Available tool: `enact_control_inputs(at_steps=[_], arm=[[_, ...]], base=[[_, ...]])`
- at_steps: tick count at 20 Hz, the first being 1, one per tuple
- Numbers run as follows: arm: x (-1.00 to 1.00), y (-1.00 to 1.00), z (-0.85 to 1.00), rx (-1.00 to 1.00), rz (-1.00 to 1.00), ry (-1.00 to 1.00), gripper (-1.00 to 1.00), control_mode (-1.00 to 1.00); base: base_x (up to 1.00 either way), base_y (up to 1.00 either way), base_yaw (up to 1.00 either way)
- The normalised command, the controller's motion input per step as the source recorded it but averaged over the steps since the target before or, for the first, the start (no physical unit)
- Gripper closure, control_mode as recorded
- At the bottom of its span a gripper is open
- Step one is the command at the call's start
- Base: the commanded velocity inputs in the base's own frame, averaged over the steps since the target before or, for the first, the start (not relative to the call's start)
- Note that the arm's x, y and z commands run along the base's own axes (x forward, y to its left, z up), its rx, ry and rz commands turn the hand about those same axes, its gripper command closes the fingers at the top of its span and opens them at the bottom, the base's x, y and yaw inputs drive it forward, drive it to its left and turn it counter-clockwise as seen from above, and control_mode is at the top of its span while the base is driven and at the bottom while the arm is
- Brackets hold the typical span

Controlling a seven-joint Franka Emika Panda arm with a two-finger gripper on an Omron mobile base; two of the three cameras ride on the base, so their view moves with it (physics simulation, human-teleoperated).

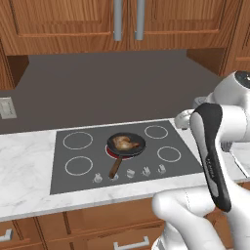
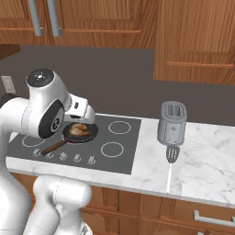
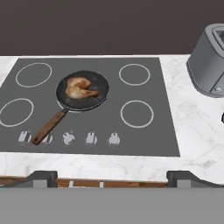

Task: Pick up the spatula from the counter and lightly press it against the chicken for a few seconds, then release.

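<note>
The spatula [image 2: 171, 158] has a grey slotted metal head and a thin pale handle. It lies flat on the white marble desk [image 2: 206, 160], to the right of the cooktop. Its head points away, just in front of the silver two-slot toaster [image 2: 172, 123], and its handle runs toward the near edge.

The golden-brown roast chicken piece [image 3: 80, 89] lies in a dark round frying pan [image 3: 98, 98] with a brown wooden handle. The pan sits near the middle of the flat dark grey cooktop [image 3: 166, 87], well apart from the spatula. White burner rings mark the cooktop and a row of small knobs runs along its near side.

The end effector [image 3: 113, 178] hangs above the near edge of the desk, looking down over the cooktop. Its fingers [image 3: 41, 177] are spread wide and nothing is between them.

Behind the desk is a dark brown wall with a pale outlet plate [image 1: 6, 107] at the left. Above hang reddish wooden cabinets [image 2: 197, 41] with brushed metal bar handles [image 1: 128, 19], and wooden drawers sit below the desk.
</note>
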Motion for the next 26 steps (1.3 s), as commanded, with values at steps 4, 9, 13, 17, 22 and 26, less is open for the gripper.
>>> enact_control_inputs(at_steps=[4,9,13,17,22,26], arm=[[-0.46,-0.16,0.0,0.0,0.0,-0.02,-1.0,-1.0],[-0.39,-0.22,0.0,0.0,0.0,0.0,-1.0,-1.0],[-0.31,-0.2,0.0,0.0,0.0,0.02,-1.0,-1.0],[-0.18,-0.13,0.0,0.0,0.0,0.0,-1.0,-1.0],[-0.16,-0.11,0.0,-0.01,0.0,0.01,-1.0,-1.0],[-0.16,-0.25,0.0,-0.08,0.02,0.1,-1.0,-1.0]], base=[[0.0,0.0,0.0],[0.0,0.0,0.0],[0.0,0.0,0.0],[0.0,0.0,0.0],[0.0,0.0,0.0],[0.0,0.0,0.0]])
